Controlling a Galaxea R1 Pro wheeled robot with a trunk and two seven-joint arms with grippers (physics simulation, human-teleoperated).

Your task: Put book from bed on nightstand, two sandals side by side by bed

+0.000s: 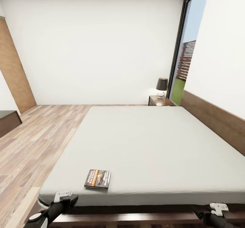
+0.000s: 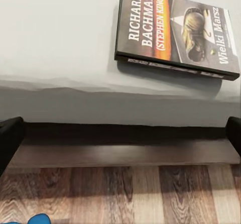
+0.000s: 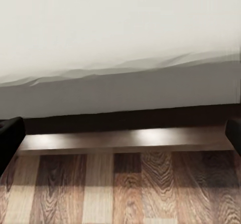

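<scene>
So the book [image 1: 98,179] is lying flat on the bed [image 1: 153,143], right near the mattress's near edge toward the left corner, cover up. In the left wrist view it's just past the mattress edge, with the dark wooden frame [image 2: 125,153] and plank floor [image 2: 130,194] below, plus a sliver of blue sandal [image 2: 36,219] on the floor. Left gripper [image 1: 63,197] hangs just short of the bed edge, near the book but not touching, fingers spread with nothing between them. Right gripper [image 1: 217,208] sits by the bed's near right side, fingers spread too. A nightstand [image 1: 160,101] with a lamp [image 1: 161,86] stands at the far corner by the window [image 1: 185,58].
</scene>
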